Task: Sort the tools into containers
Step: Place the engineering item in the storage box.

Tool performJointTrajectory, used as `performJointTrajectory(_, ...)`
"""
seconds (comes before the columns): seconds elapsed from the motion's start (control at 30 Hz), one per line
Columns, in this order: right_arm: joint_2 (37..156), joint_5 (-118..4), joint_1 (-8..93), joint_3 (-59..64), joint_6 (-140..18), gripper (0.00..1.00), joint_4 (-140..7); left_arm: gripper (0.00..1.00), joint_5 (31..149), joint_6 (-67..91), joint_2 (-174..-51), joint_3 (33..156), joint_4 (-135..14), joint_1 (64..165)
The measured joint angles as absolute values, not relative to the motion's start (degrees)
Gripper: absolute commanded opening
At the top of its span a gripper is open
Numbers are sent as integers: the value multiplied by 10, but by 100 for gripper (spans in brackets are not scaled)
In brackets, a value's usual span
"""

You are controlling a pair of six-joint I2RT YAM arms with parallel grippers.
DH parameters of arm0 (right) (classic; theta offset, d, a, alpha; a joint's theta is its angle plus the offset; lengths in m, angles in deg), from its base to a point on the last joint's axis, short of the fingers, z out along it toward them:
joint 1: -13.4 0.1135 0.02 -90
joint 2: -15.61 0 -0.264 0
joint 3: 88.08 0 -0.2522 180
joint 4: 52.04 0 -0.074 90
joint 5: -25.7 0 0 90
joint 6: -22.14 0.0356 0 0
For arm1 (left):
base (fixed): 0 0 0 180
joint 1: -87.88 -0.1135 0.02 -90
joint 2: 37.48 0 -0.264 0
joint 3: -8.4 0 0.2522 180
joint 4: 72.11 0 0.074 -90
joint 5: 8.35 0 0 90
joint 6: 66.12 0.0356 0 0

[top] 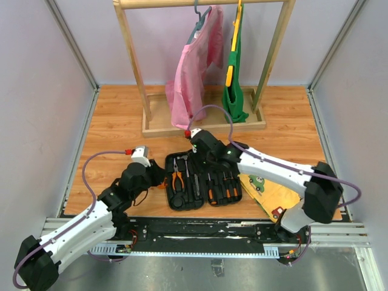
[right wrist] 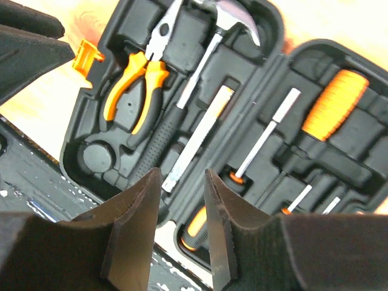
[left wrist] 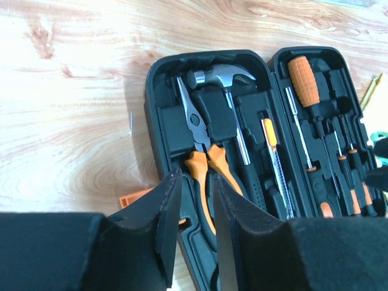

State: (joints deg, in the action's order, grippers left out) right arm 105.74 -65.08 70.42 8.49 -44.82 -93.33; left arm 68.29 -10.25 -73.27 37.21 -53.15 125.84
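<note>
Nearest the overhead lens are the two arms, reaching forward from the near rail and converging on the open black tool case (left wrist: 150, 103), which lies flat on the wooden table (top: 115, 121) between them. Coming in from either side probably lets each arm serve its own half of the case. The left gripper (left wrist: 195, 182) hangs at the case's left edge with its jaws a narrow slit apart and nothing between them. The right gripper (right wrist: 182, 182) is poised over the case by the hinge line, its jaws likewise slightly parted and empty. The yellow printed cloth (top: 273, 194) lies just right of the case, partly under the right arm, and plays no part in the sorting. Inside the left half, the hammer (left wrist: 221, 76) sits with its metal head at the far end and its shaft running down a moulded channel, and the orange-handled pliers (left wrist: 203, 148) lie beside it with the nose pointing away, each pressed into a recess shaped for it. The right half holds a fat orange-handled driver (left wrist: 303, 79) at the far end and a row of small screwdrivers (top: 224, 188) side by side nearer the arms. The orange latch (right wrist: 85, 54) juts from the left wall, unfastened. No loose tool shows on the table, so the sorting looks practically done, and the empty jaws fit that reading.
</note>
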Motion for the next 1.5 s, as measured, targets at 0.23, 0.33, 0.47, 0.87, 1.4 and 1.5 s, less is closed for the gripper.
performJointTrajectory(0.23, 943, -699, 678, 180, -458, 42, -919, 37, 698, -154, -732, 354, -520, 1258)
performJointTrajectory(0.33, 900, -701, 639, 236, -458, 51, -910, 37, 700, -174, -732, 352, -513, 1258)
performJointTrajectory(0.47, 835, -681, 552, 317, -455, 55, -896, 37, 694, -200, -732, 352, -497, 1258)
performJointTrajectory(0.87, 803, -551, 433, 415, -446, 55, -840, 33, 673, -287, -765, 338, -473, 1258)
performJointTrajectory(1.4, 810, -514, 417, 424, -442, 55, -823, 14, 645, -331, -789, 337, -495, 1258)
performJointTrajectory(1.5, 810, -512, 416, 425, -441, 55, -823, 14, 632, -332, -787, 338, -472, 1258)
